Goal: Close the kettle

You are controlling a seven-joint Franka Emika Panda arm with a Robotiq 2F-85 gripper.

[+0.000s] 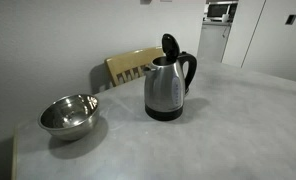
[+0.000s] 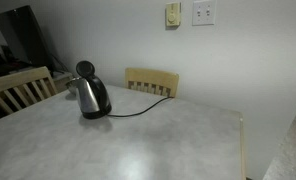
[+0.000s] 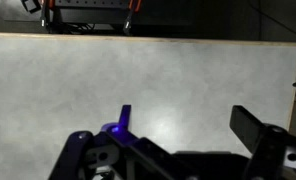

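Clearly, the kettle [image 1: 166, 88] stands upright on its black base on the table [image 1: 238, 120], with its lid [image 1: 170, 44] tilted up on the hinge, so the closing is not yet done. Its cord [image 2: 138, 112] runs toward the back edge, which probably explains why it sits on that side, near the steel bowl [image 1: 69, 115]. The claw [image 3: 158, 125] has its jaws spread wide and grips nothing. The wrist view shows only bare table beneath it, so the kettle is apart from it; on which side, I cannot tell
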